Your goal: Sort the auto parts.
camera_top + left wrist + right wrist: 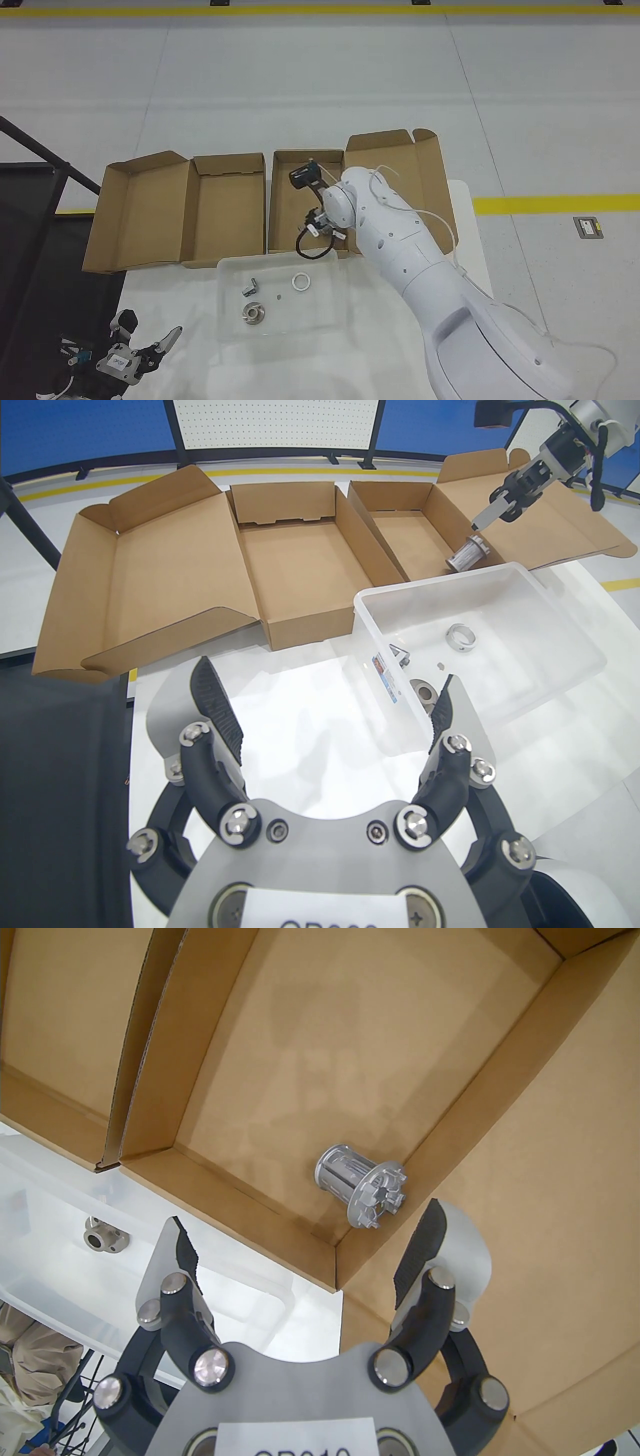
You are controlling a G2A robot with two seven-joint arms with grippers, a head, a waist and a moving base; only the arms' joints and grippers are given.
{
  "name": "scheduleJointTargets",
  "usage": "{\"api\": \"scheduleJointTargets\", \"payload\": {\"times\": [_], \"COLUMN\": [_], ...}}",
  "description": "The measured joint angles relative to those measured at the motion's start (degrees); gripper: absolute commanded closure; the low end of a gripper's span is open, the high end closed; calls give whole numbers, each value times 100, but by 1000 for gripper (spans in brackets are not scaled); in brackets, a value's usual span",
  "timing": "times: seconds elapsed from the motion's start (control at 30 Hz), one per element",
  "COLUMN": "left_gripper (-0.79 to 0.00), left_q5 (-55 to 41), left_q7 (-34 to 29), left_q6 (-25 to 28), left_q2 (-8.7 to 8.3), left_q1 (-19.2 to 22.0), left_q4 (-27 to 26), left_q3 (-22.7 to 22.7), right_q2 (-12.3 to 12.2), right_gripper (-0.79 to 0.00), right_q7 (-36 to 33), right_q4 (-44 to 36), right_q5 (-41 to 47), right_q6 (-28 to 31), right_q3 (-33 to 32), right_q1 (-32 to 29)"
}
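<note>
Right pincer (307, 1238): spread wide with nothing between the pads, hanging over the right-hand open brown cardboard box (350, 1028), above the corner next to the clear plastic bin (440, 581).

Silver ribbed metal cylinder with a toothed flange (360, 1190): lies on its side on that box's floor, tucked into the same corner. The flange end is close to the side wall; can't tell if it touches. I'd call this one sorted.

Left pincer (327, 680): also spread and holding nothing, over the white worktop (300, 710) just beside the bin.

Second open cardboard box (295, 565) sits wall to wall with the first.

In the bin, apart from each other:
- silver split ring collar (461, 636), lying flat
- small grey flanged shaft mount (425, 691)
- little grey angle bracket (400, 652), close to the bin wall

Handling, my read:
- **All parts:** solid metal, so rigid, not fragile and dense for their size. The machined faces are probably slick against the pads.
- **Collar:** pinch across the outer diameter and come straight down. It's low, so the tips need to reach almost to the bin floor.
- **Shaft mount:** take it across the hub, not the thin flange.
- **Bracket:** awkward, with little finger room at the wall. It may need nudging clear first.
- **Cylinder, if re-gripped:** clamp the barrel behind the flange. It's likely to roll, and the corner walls crowd one finger.
</note>
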State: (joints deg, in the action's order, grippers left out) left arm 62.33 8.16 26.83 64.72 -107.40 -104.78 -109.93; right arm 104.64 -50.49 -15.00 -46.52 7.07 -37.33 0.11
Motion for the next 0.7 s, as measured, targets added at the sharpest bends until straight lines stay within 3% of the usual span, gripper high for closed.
{"api": "scheduleJointTargets", "payload": {"times": [0.23,0.4,0.57,0.7], "left_gripper": [-785,-785,-785,-785], "left_q5": [0,0,0,0], "left_q7": [0,0,0,0], "left_q6": [0,0,0,0], "left_q2": [0,0,0,0], "left_q1": [0,0,0,0], "left_q4": [0,0,0,0], "left_q3": [0,0,0,0], "right_q2": [-130,-414,-968,-1433], "right_gripper": [-785,-785,-785,-785], "right_q7": [250,331,-163,-696], "right_q4": [-790,-2096,-4574,-6991], "right_q5": [-347,-880,-2013,-3102], "right_q6": [-175,-593,-1266,-1134], "right_q3": [-4,-125,-599,-1241], "right_q1": [-210,-731,-1944,-3374]}}
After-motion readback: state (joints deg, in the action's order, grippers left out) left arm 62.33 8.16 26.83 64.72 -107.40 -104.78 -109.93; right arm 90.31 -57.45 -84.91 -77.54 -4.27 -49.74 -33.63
